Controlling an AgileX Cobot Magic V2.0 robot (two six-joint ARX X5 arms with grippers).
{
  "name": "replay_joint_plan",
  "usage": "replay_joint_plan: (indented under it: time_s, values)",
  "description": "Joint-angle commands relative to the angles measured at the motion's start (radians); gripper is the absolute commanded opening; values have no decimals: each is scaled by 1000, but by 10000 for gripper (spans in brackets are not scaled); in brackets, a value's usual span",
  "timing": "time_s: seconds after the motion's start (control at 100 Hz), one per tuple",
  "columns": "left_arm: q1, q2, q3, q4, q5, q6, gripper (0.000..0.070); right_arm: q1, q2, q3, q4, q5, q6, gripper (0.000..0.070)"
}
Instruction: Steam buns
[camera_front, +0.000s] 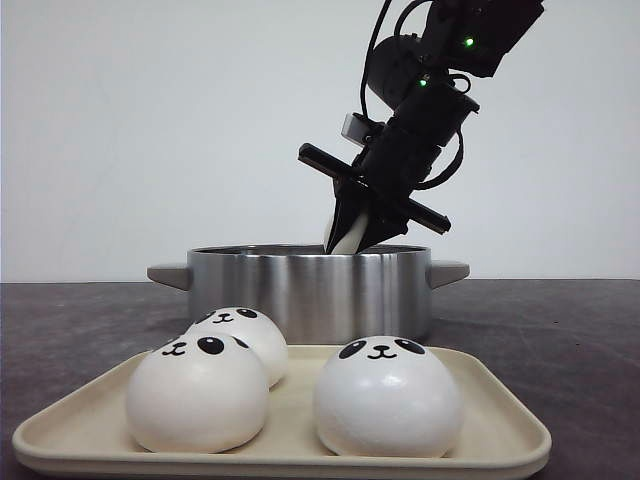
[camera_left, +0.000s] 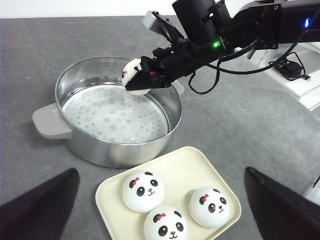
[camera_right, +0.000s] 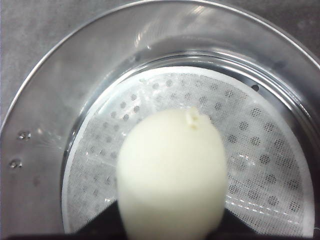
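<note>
1 bun (camera_left: 134, 76) gripped, face sideways, above pot (camera_left: 95, 150)

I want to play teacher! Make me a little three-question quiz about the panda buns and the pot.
1. How many buns sit on the tray?
2. True or false: the right gripper holds a bun above the pot.
3. What lies inside the pot? A) water to the brim B) a white liner with holes C) two buns

Key:
1. Three.
2. True. The bun is pinched between the fingers over the pot's rim.
3. B. No bun is in the pot yet.
</note>
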Motion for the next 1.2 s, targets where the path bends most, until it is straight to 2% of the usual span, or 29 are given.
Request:
replay_joint_plan:
  time_s: [0.0, 0.05, 0.17, 0.27, 0.32, 0.69, 0.8, 0.83, 0.86, 0.9, 0.93, 0.94, 0.95, 1.08, 1.19]
  values:
    - [-6, 4, 11, 9, -3, 11, 638, 5, 24, 16, 9, 1, 9, 192]
    - [-6, 4, 11, 9, -3, 11, 638, 4, 24, 16, 7, 2, 9, 223]
    - [-6, 4, 11, 8, -3, 11, 638, 5, 24, 16, 8, 5, 9, 247]
    - [-6, 4, 11, 8, -3, 11, 638, 5, 24, 16, 8, 28, 9, 395]
    - [-6, 4, 11, 7, -3, 11, 638, 5, 24, 16, 8, 32, 9, 438]
    - [-6, 4, 11, 6, -4, 13, 638, 5, 24, 16, 42, 48, 10, 441]
    - [-6, 5, 11, 6, -4, 12, 638, 3, 12, 31, 81, -23, 19, 439]
    - [-6, 5, 11, 7, -4, 12, 638, 0, 5, 42, 83, -48, 28, 421]
    - [-6, 5, 11, 7, -4, 12, 638, -2, -2, 56, 79, -76, 33, 359]
    - [-6, 6, 11, 7, -4, 12, 638, -1, -18, 75, 69, -103, 31, 209]
    - [-6, 9, 11, 7, -4, 12, 638, 0, -34, 87, 61, -119, 29, 77]
    - [-6, 10, 11, 7, -4, 12, 638, 1, -44, 93, 58, -123, 27, 13]
    - [-6, 11, 11, 7, -4, 12, 638, 1, -47, 94, 56, -124, 27, 0]
    - [-6, 40, 11, 7, -3, 11, 638, 35, -174, 105, 44, -111, -52, 6]
    - [-8, 81, 11, 6, -3, 7, 638, 90, -325, 105, -24, 18, -187, 6]
